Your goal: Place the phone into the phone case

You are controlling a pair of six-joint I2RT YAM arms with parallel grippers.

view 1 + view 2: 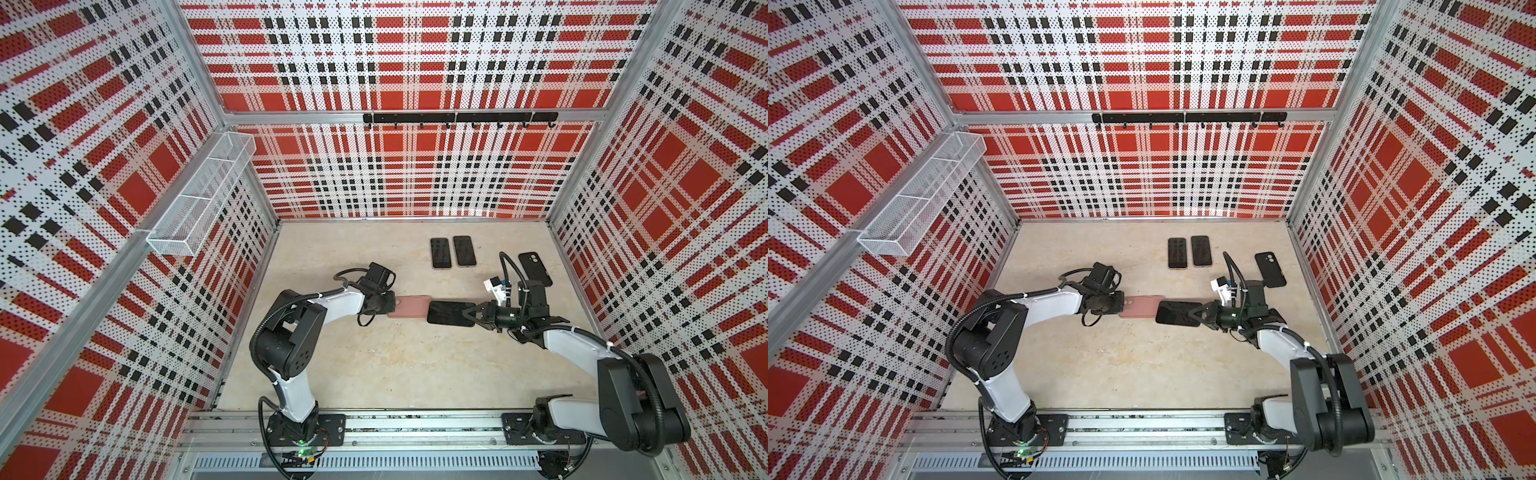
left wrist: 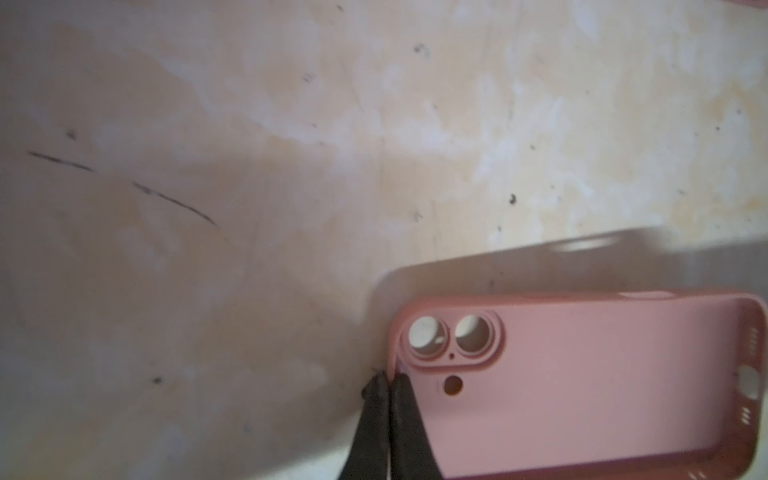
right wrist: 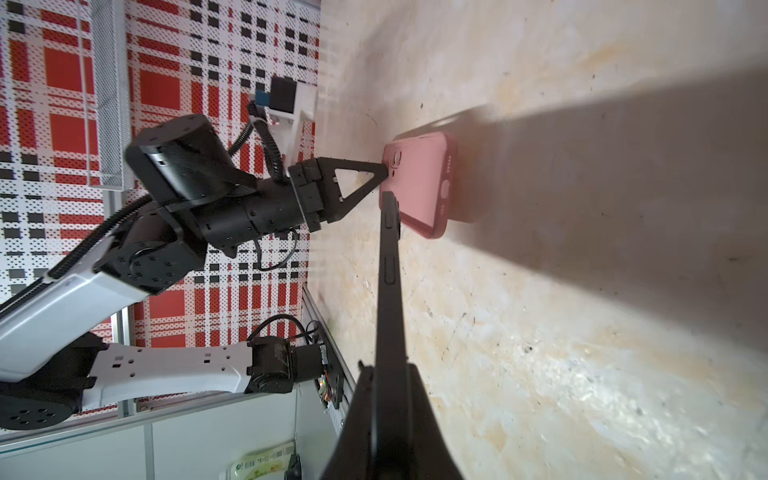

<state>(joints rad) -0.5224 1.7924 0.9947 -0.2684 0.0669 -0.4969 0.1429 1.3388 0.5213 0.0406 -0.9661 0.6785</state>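
Right wrist view: right fingers [image 3: 361, 409] pinch the phone [image 3: 390, 291] by its near end, clear of the counter [image 3: 582, 332], far tip at the pink case [image 3: 419, 183] lip. I reckon the phone's rigid, slick glass and the case is soft. Left fingers [image 2: 405, 424] clamp the camera-end rim.

The left pincer [image 1: 394, 306] grips pink case [image 1: 412, 307]; right pincer [image 1: 472, 314] holds phone [image 1: 449, 313].

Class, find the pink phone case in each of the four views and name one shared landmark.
In a top view: pink phone case between left gripper and black phone.
In a top view: same spot.
Left wrist: close up, pinched at the fingertips.
Right wrist: beyond the held black phone's tip.
Landmark: left gripper shut on its camera-cutout end.
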